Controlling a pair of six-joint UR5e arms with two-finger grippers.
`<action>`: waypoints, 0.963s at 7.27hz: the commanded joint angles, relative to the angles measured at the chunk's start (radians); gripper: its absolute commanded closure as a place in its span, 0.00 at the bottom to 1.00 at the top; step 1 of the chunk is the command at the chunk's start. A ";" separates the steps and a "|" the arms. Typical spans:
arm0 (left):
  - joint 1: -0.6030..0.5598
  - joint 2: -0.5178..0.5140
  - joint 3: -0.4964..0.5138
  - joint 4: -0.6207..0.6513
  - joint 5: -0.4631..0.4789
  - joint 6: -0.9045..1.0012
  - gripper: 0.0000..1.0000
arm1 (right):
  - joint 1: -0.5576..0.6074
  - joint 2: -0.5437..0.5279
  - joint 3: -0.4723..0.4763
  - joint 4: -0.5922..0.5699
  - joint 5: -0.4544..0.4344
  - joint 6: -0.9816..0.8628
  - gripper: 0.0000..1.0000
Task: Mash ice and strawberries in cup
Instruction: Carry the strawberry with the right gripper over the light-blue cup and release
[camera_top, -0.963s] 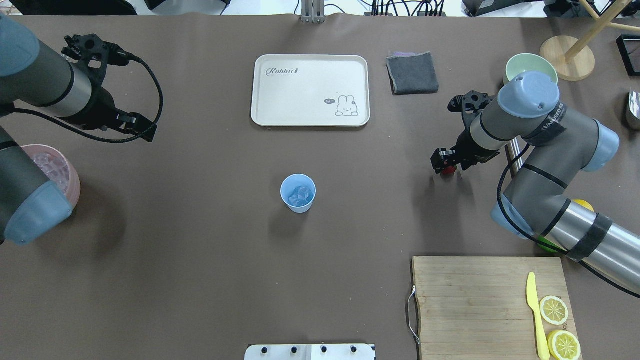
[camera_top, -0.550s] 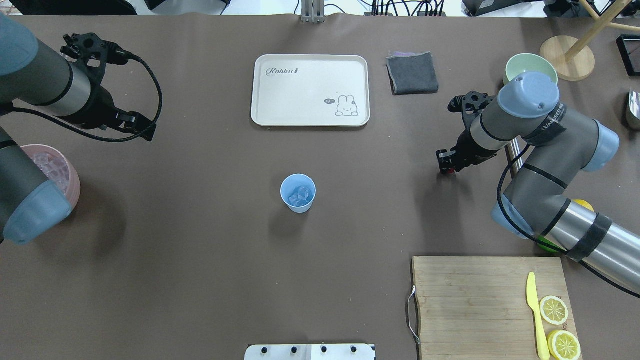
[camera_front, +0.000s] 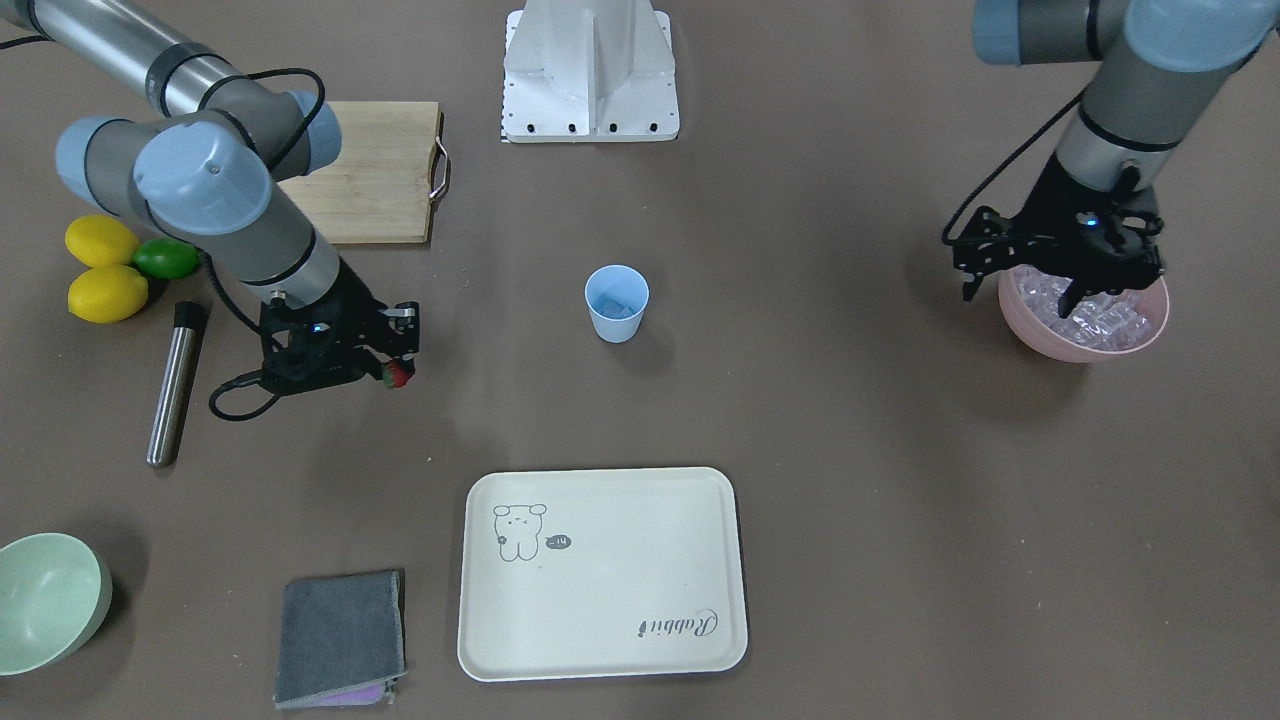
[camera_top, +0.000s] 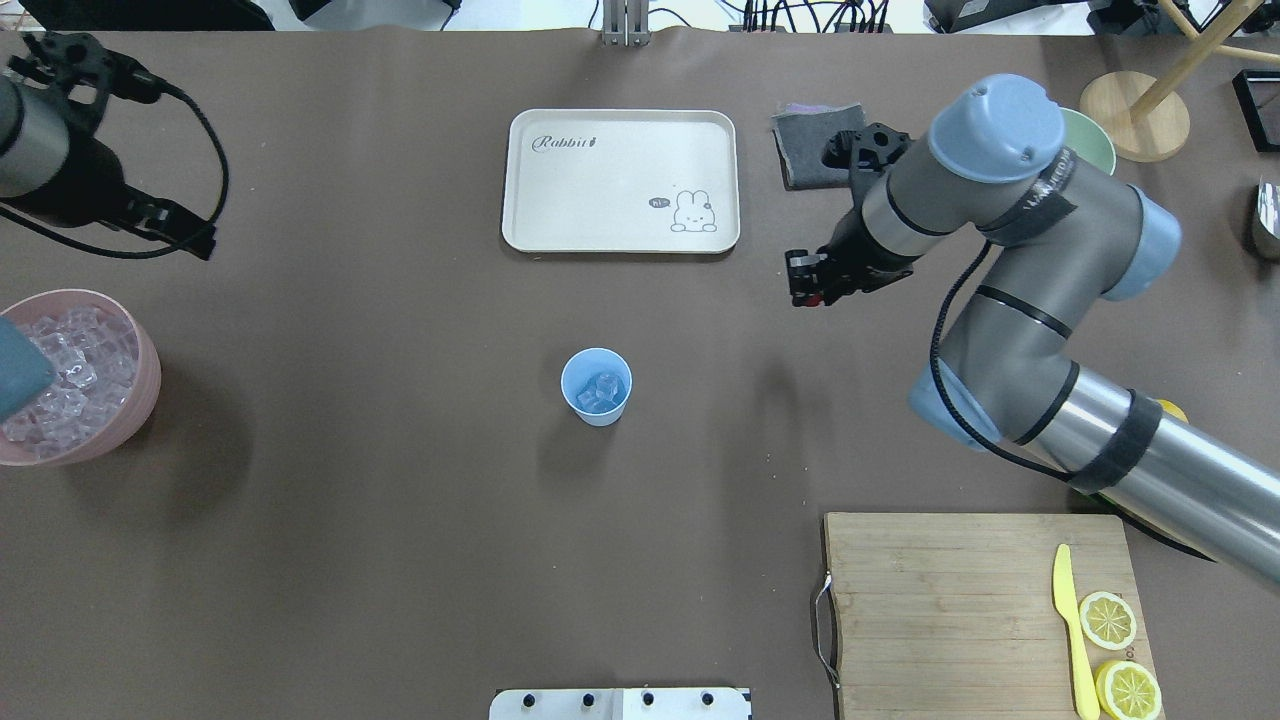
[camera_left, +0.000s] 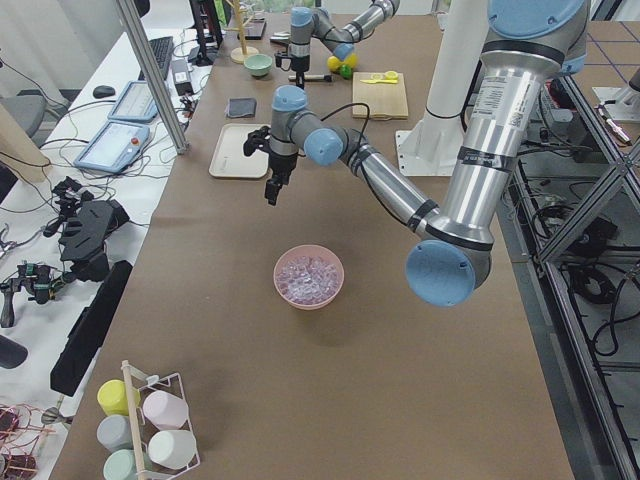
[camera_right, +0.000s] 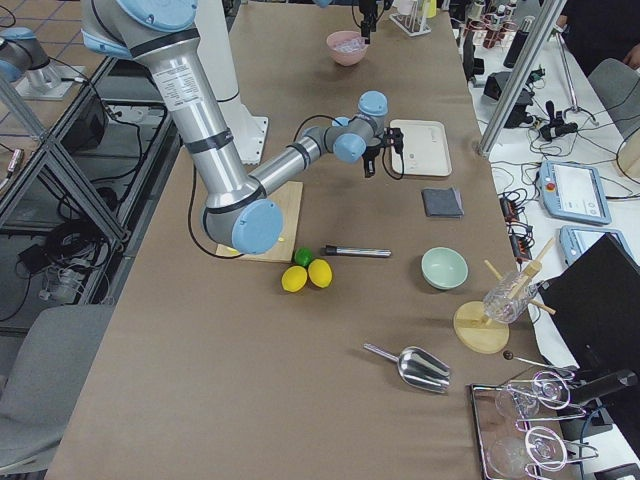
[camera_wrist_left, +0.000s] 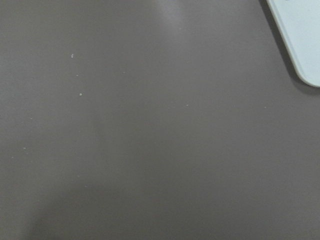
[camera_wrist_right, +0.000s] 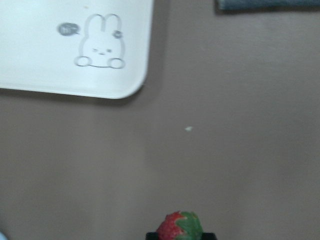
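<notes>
Logging what my screens show, with the small light-blue tapered plastic cup (camera_top: 596, 386) as my reference; it stands upright on the brown-covered table (camera_top: 400, 520). Item: clear glassy ice cubes (camera_top: 601, 389), a few lying inside the cup. Item: small red strawberry with a green leafy top (camera_wrist_right: 180, 227), pinched between the fingers of the black two-finger right gripper (camera_top: 806, 281), which is closed around it. Both hang above the table, well to the cup's right and on its far side from the robot. Item: black two-finger left gripper (camera_front: 1019, 297), fingers spread wide and holding nothing, raised far to the cup's left. It hangs near a round pink plastic bowl (camera_top: 150, 370) heaped with more such ice. Item: cream rectangular tray with a rabbit drawing (camera_top: 620, 180), lying flat directly beyond the cup. Item: folded grey cloth (camera_top: 800, 150), beyond the cup and to its right, partly hidden by the right arm. Item: wooden cutting board (camera_top: 940, 600), to the cup's right on the robot's side, bearing a yellow plastic knife (camera_top: 1068, 610) and two lemon slices (camera_top: 1108, 620).
</notes>
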 joint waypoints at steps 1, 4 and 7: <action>-0.143 0.072 0.054 0.000 -0.093 0.197 0.03 | -0.094 0.175 -0.003 -0.102 -0.085 0.144 1.00; -0.156 0.103 0.074 0.000 -0.121 0.224 0.03 | -0.170 0.248 -0.021 -0.125 -0.162 0.189 1.00; -0.156 0.112 0.072 -0.019 -0.115 0.218 0.03 | -0.225 0.266 -0.029 -0.121 -0.233 0.244 1.00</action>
